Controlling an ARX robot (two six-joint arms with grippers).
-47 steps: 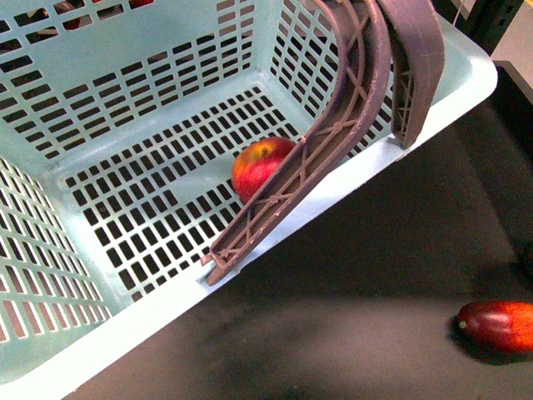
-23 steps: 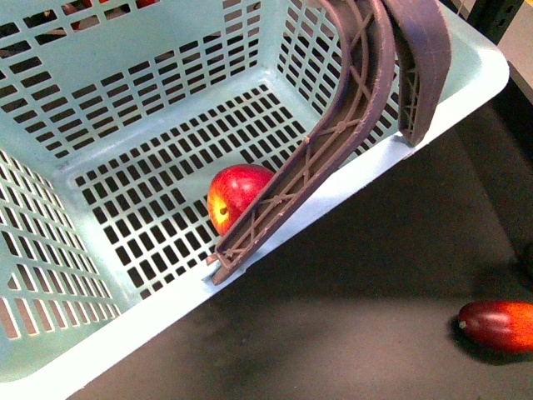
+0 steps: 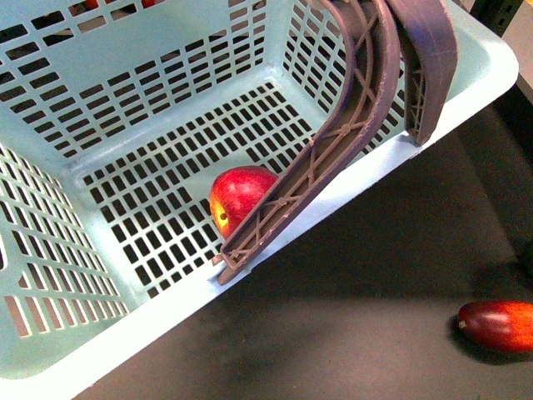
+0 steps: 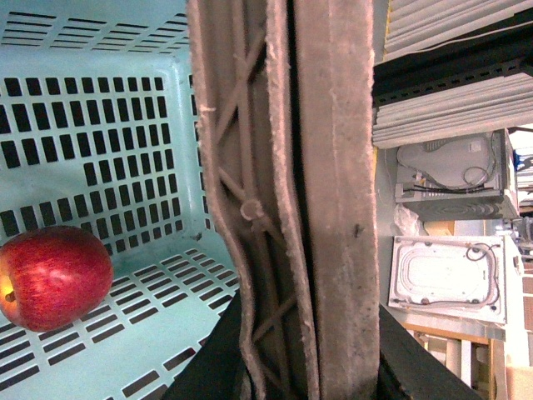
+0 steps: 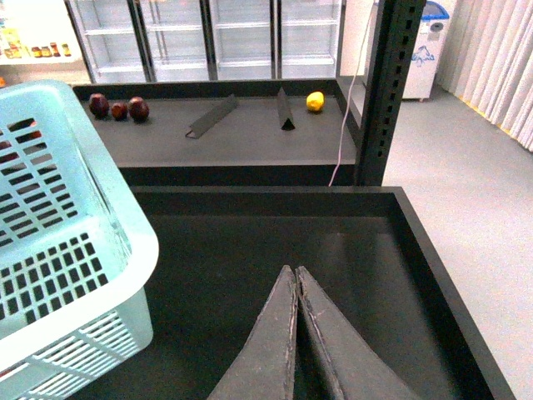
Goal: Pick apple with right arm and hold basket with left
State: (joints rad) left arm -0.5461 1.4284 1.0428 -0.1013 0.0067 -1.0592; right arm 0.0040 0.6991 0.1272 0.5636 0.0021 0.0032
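Apple (image 3: 237, 196): lies inside the basket (image 3: 125, 329), on the slotted floor close to the near wall. In the front view it is partly masked by the near handle (image 3: 350, 125). Nearest the robot, the black table (image 3: 350, 333) carries one oval dark-red fruit (image 3: 497, 325) at the right, well apart from the basket; this is not the target. The right gripper (image 5: 296, 275) hangs over bare table beside the basket, fingers pressed together, with nothing between them. Next comes the basket rim, whose slant suggests the basket is tipped. Both handles arch above the rim and pass between the fingers of the left gripper (image 4: 308, 354), which appears to pinch them together. The contact faces are hidden, so grip security cannot be confirmed. Beyond the handles are the apple, then open floor, then the far slotted wall.

Hazards, as judged from this state:
- The right gripper must spread before descent; a closed approach would knock the apple away.
- The handles overhang the apple, so a straight approach from the near side risks a collision with them.
- A round fruit on a tipped, slotted floor can roll if the basket shifts, which would invalidate the approach point.
- A slip of the left gripper would drop or swing the basket.
- Taking the oval fruit for the apple would pick the wrong item.
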